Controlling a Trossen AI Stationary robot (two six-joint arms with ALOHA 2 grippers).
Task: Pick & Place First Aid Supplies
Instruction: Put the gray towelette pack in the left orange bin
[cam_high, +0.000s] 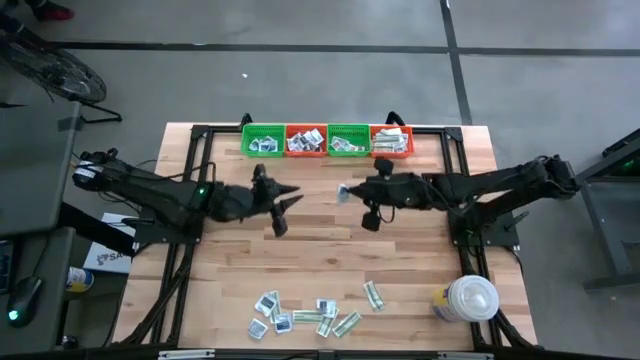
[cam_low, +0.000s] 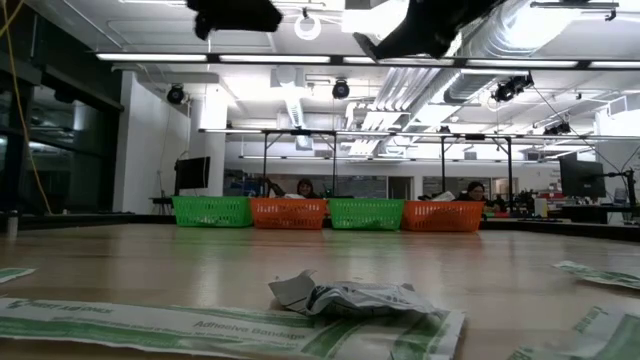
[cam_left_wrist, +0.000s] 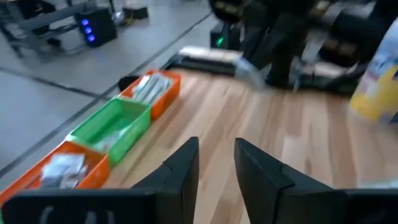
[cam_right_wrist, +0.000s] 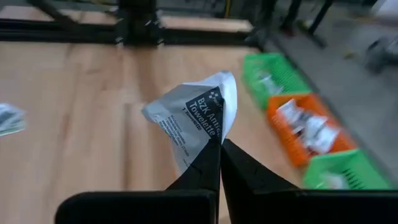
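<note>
The right pincer (cam_right_wrist: 219, 144) is pressed fully together on a small crumpled white towelette packet with a dark printed label (cam_right_wrist: 196, 121), pinching it by one corner so the rest of the packet sticks out just past the dark fingertips, creased and folded over on itself. In the high view this same packet (cam_high: 343, 190) shows as a pale scrap at the tip of the right pincer (cam_high: 352, 189), held above the light wooden plank table (cam_high: 420, 250) near its middle, a little short of the row of four small plastic mesh baskets (cam_high: 327, 141) that stands along the far edge in the order green, orange, green, orange. Each basket already holds some pale packets. The left pincer (cam_left_wrist: 214, 163) hangs over the table opposite the right one, its two dark fingers parted by a narrow gap with nothing between them. The remaining first aid supplies (cam_high: 318, 314) lie scattered near the front edge of the table, well apart from both pincers: small white and grey square packets with dark marks, mixed with narrow pale-green bandage strips. From the low view, one long green-and-white bandage strip (cam_low: 200, 328) lies flat at the very front, with a crumpled grey-white packet (cam_low: 350, 295) resting on it. A big white round lidded container (cam_high: 470, 299) stands at the table's front right corner.
</note>
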